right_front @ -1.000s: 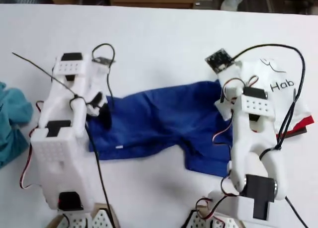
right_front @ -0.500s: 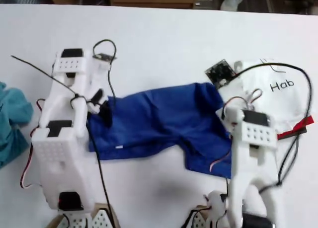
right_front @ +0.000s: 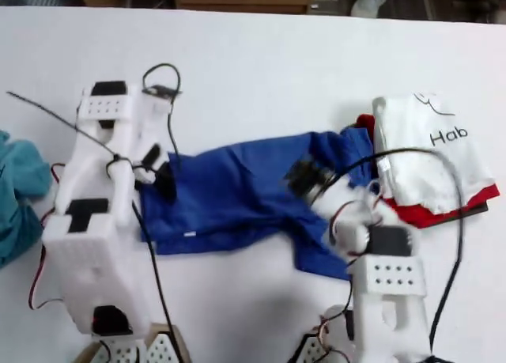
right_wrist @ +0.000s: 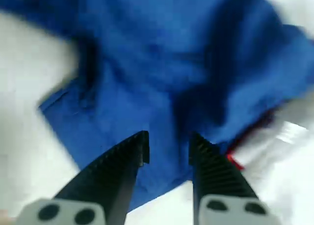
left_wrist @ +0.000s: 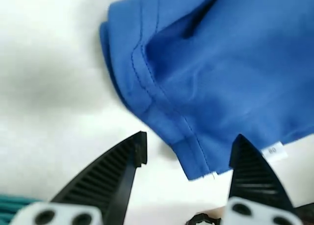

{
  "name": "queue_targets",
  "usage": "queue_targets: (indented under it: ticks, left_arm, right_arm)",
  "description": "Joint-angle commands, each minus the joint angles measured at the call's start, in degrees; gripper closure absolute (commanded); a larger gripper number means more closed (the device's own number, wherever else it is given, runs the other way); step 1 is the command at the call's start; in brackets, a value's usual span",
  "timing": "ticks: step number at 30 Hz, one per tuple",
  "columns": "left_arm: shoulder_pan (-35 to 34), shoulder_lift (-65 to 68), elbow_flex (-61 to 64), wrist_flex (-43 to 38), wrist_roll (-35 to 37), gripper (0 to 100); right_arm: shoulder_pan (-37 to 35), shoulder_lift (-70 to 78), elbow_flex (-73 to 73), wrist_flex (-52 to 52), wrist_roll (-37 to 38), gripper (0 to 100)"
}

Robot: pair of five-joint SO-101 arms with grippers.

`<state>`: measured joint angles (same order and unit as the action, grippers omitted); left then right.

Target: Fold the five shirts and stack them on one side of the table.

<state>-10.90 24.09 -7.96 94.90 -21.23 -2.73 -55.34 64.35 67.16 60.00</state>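
**Entry: two pincers over the blue shirt, fold in hand**

Left gripper (left_wrist: pixel 190 141): the jaws are standing wide apart and gripping nothing. They are hanging just above the hemmed corner of the blue shirt (left_wrist: pixel 216 63), one jaw on each side of it. This reads as moving away to the left from that corner.

Right gripper (right_wrist: pixel 169 139): the jaws are standing a little apart and also holding nothing. They are pointing down onto the other half of the blue shirt, near the folded stack.

Blue shirt: it is lying rumpled and only partly flattened across the middle of the table (right_front: pixel 261 54), between the two arms and closer to the near edge than the far one. One end is lying beside the left arm, and the other is coming right up against the red shirt (right_front: pixel 431 214). It is probably lying crosswise so that each arm is getting one end to work with. It is not yet folded.

White shirt (right_front: pixel 423 153): it is sitting folded on top of the red shirt by the right edge. The pair is judged to be the finished stack, building on the side the task calls for.

Dark edge (right_front: pixel 473 209): it is peeking out under the red shirt, and whether it is another shirt cannot be told.

Teal shirt (right_front: pixel 20 197): it is lying bunched and unfolded at the left edge, well apart from the stack. It is probably waiting its turn.
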Motion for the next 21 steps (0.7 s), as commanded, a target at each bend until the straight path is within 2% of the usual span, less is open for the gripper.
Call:
queue_targets:
  ticks: [1,6,10,14,18,21]
  left_arm:
    - [-3.78,-7.21,1.45,-0.35,-0.35,71]
    - [-12.40,-8.35,1.71,-0.35,-3.69,71]
    - [-15.74,-8.26,1.71,-0.26,-5.63,71]
    - [-15.91,-8.26,1.80,0.09,-5.89,71]
    - [-15.65,-8.26,1.80,-0.09,-5.89,71]
    - [-15.65,-8.26,1.80,-0.18,-5.89,71]
  right_arm:
    - [-1.45,-4.26,3.87,2.68,6.51,85.8]
    - [-3.56,-5.85,7.30,7.43,14.33,85.8]
    - [-5.67,-5.76,8.88,9.45,20.04,85.8]
    - [-7.43,-5.76,10.90,7.78,20.31,85.8]
    - [-5.49,-5.76,14.51,-0.04,20.22,86.1]
    - [-5.05,-6.20,13.71,0.04,20.22,86.1]
